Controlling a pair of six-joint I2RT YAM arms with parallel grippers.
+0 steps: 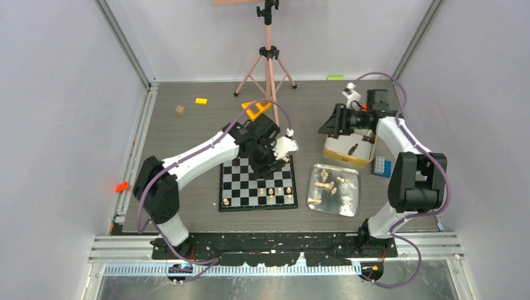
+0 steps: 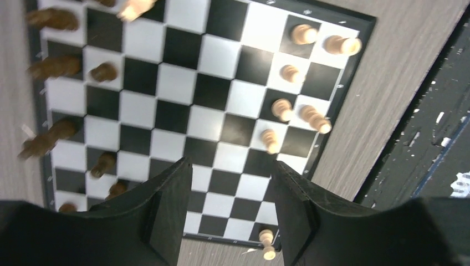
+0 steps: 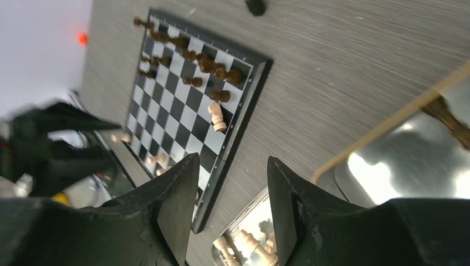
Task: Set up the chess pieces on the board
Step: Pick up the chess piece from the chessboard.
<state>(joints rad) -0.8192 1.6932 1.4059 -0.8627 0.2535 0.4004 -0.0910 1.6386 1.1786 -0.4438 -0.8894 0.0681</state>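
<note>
Left claw (image 2: 231,169) spread and empty above the square black-and-white checkered board (image 2: 183,83).
Right claw (image 3: 231,162) gapes too (nothing held); tiny tan and brown wooden chess pieces (image 2: 282,109) stand along opposite board edges.

The board (image 2: 177,83) is showing black-and-white checks inside a thin black border. On it, light tan chess pieces (image 2: 282,108) and dark brown pieces (image 2: 103,72) are contrasting. Around it, the table (image 1: 181,125) is showing grey wood grain.
</note>
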